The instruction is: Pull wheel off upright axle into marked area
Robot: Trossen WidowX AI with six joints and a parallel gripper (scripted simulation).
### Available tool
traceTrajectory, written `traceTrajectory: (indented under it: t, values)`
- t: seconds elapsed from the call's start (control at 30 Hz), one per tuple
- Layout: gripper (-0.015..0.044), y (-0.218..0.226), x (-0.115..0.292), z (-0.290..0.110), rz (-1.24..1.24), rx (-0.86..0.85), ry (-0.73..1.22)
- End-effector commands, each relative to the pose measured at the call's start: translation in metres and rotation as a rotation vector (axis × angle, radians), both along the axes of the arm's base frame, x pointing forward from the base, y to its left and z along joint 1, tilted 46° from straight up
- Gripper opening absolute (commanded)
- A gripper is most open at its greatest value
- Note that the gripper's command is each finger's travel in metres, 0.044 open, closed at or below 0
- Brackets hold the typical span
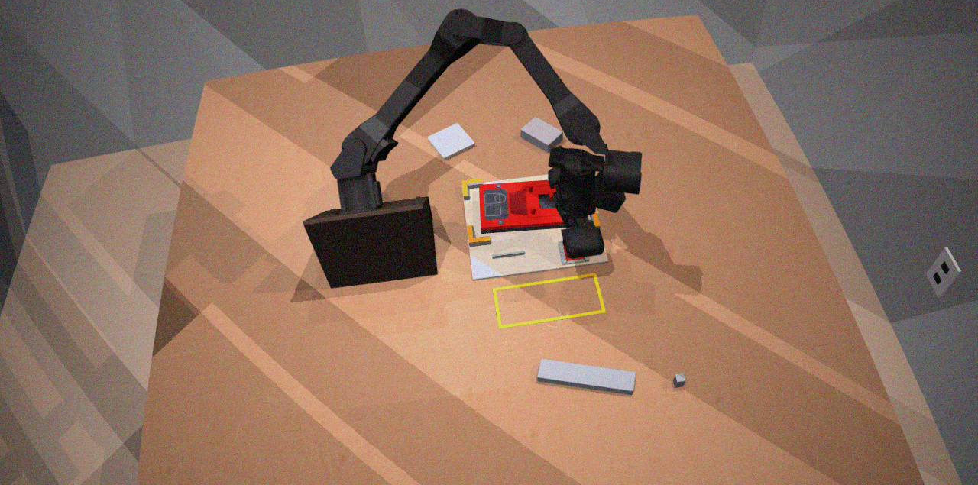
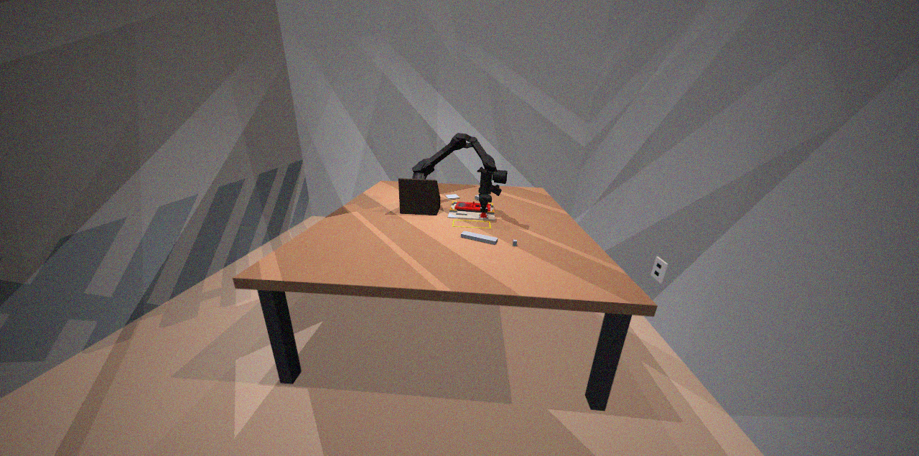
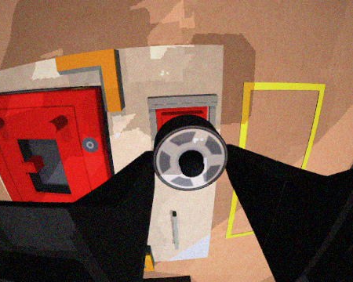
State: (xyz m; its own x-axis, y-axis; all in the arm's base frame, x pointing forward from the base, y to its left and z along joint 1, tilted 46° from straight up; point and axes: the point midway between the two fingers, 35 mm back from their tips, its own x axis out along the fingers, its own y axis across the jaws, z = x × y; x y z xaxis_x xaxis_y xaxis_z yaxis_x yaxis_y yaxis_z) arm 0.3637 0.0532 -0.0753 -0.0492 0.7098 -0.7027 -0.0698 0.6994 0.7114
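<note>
From the top view my gripper (image 1: 581,240) covers the wheel (image 3: 191,159) completely. The axle stays hidden below it. In the exterior view these parts are too small.

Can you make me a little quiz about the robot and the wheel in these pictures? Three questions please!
1. True or false: the tool is shut on the wheel.
2. What colour is the outline of the marked area on the table?
A. blue
B. yellow
C. green
3. Fill the gap: in the top view, the long grey bar lies outside the marked area, and the ___ grey cube sits just beside the bar's end.

Key
1. True: the black fingers press on both sides of the wheel.
2. B, yellow.
3. small
</note>
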Motion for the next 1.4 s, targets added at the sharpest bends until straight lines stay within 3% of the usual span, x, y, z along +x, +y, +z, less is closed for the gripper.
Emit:
traceTrajectory:
  t: [0.0, 1.37]
  values:
    - [0.0, -0.0036, 0.0008, 0.0025, -0.005, 0.0, -0.003]
    - [0.0, -0.0133, 0.0014, 0.0121, -0.01, 0.0, -0.006]
